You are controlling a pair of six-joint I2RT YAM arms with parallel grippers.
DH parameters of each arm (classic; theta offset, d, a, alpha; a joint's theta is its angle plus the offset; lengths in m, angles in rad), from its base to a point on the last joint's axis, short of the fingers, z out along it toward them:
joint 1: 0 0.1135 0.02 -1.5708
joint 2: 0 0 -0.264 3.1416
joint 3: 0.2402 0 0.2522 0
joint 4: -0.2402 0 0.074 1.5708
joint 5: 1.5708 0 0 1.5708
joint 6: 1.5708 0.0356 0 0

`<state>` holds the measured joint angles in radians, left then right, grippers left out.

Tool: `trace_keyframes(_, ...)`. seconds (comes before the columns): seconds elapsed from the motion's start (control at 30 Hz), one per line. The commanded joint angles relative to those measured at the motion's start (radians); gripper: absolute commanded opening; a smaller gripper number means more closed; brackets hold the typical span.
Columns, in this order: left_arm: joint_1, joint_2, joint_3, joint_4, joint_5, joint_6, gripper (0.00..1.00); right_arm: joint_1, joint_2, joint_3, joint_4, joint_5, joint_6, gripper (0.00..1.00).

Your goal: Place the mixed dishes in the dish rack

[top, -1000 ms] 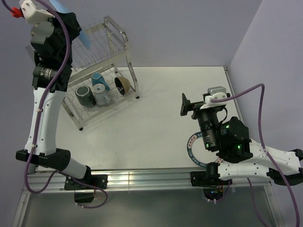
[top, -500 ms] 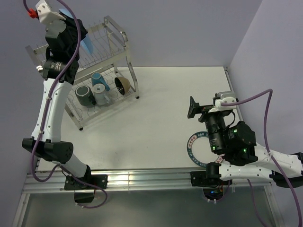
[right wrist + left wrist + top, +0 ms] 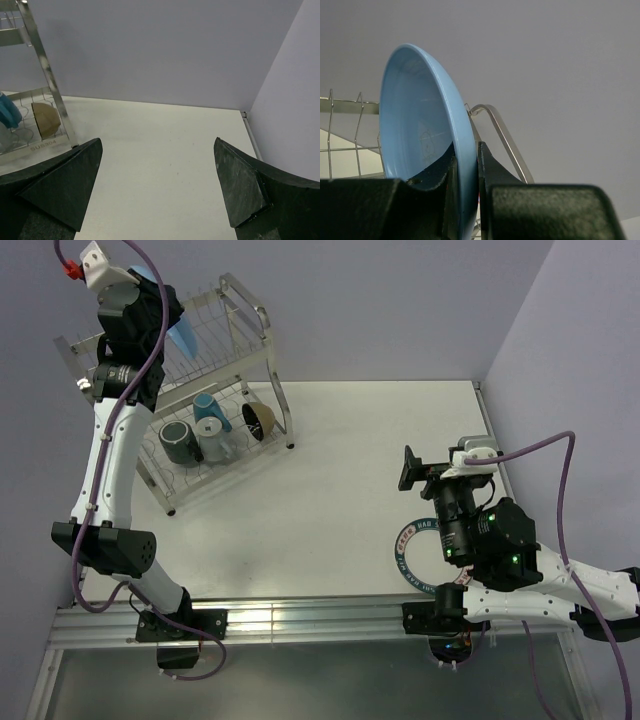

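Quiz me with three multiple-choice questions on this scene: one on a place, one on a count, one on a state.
1. Where is the white plate? A) on the floor; B) on the table, under the right arm; C) leaning on the wall.
2. How many dishes sit on the rack's lower shelf? A) two; B) six; C) four.
3. How is the right gripper? A) open, empty; B) shut on a mug; C) shut on a spoon.

Answers:
1 B: its lettered rim peeks out beside the arm.
2 C: dark mug, pale cup, blue mug, bowl.
3 A: its fingers stand wide apart with nothing between.
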<state>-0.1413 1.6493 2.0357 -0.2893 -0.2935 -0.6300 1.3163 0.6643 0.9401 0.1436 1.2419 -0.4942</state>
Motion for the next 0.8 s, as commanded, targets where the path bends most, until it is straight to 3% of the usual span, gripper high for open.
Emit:
trace_keyframes(0.0,0.009,0.029,-0.008,0.062,0.066,-0.033,0.0,-0.014,-0.005,-0.006,-0.001,0.018,0.035,1.0)
trace_keyframes(0.33,0.011,0.014,-0.068,0.075,0.09,-0.106,0.0,-0.028,-0.022,-0.009,-0.019,0.011,0.045,1.0)
trace_keyframes(0.4,0.012,0.006,-0.086,0.067,0.085,-0.125,0.07,-0.029,-0.025,-0.007,-0.019,0.01,0.043,1.0)
trace_keyframes(0.5,0.012,-0.034,-0.158,0.076,0.064,-0.14,0.24,-0.029,-0.026,-0.006,-0.019,0.008,0.042,1.0)
trace_keyframes(0.53,0.012,-0.054,-0.193,0.097,0.062,-0.135,0.24,-0.029,-0.028,-0.006,-0.019,0.007,0.042,1.0)
trace_keyframes(0.63,0.016,-0.06,-0.19,0.056,0.057,-0.126,0.42,-0.029,-0.029,-0.006,-0.032,0.008,0.057,1.0)
trace_keyframes(0.67,0.016,-0.06,-0.186,0.043,0.053,-0.126,0.76,-0.029,-0.029,-0.004,-0.039,0.01,0.063,1.0)
trace_keyframes(0.7,0.016,-0.06,-0.18,0.029,0.05,-0.123,0.95,-0.031,-0.026,-0.003,-0.042,0.011,0.075,1.0)
trace_keyframes(0.77,0.016,-0.072,-0.173,0.006,0.039,-0.12,0.99,-0.029,-0.022,0.02,-0.079,0.024,0.1,1.0)
